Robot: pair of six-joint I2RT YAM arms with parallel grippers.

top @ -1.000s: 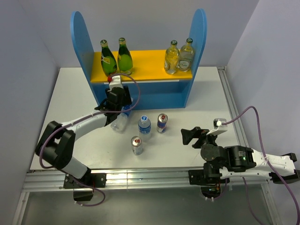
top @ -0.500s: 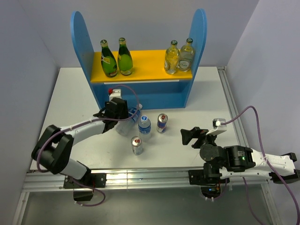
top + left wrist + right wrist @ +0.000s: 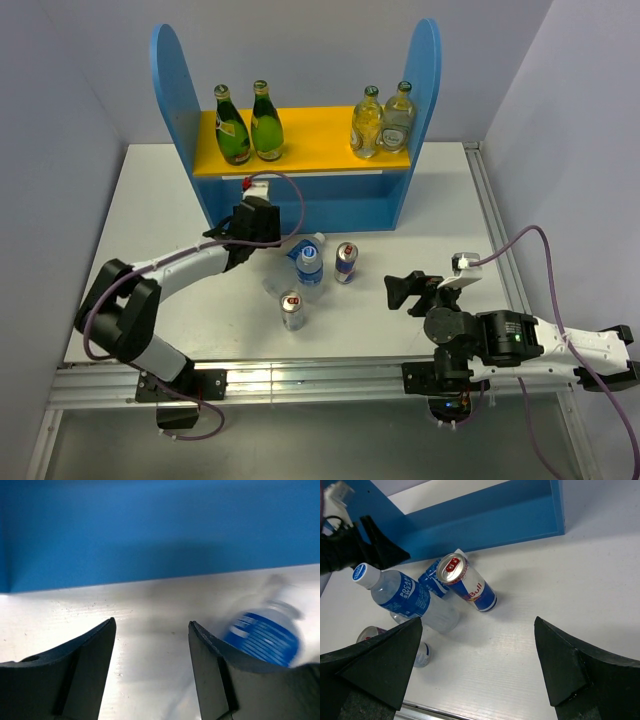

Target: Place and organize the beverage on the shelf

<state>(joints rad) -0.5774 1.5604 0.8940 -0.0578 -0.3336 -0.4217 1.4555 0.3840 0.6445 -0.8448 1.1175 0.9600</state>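
Observation:
The blue shelf (image 3: 175,95) holds two dark green bottles (image 3: 233,128) at the left of its yellow board. My left gripper (image 3: 256,222) is open and empty, close to the shelf's blue lower front (image 3: 150,530). One water bottle (image 3: 299,246) lies tipped just right of it, blurred in the left wrist view (image 3: 265,636). The other water bottle (image 3: 309,266) stands upright beside it and also shows in the right wrist view (image 3: 400,596). One can (image 3: 345,262) stands right of them, another (image 3: 291,311) nearer me. My right gripper (image 3: 396,290) is open and empty, right of the cans.
Two pale glass bottles (image 3: 382,122) stand at the right of the yellow board. The white table (image 3: 150,200) ends at a metal rail along the near edge (image 3: 300,375). Grey walls close in on the left, back and right.
My left gripper has let go of the water bottle and moved down. The bottle has dropped to the right, next to the upright bottle. The right arm has not moved.

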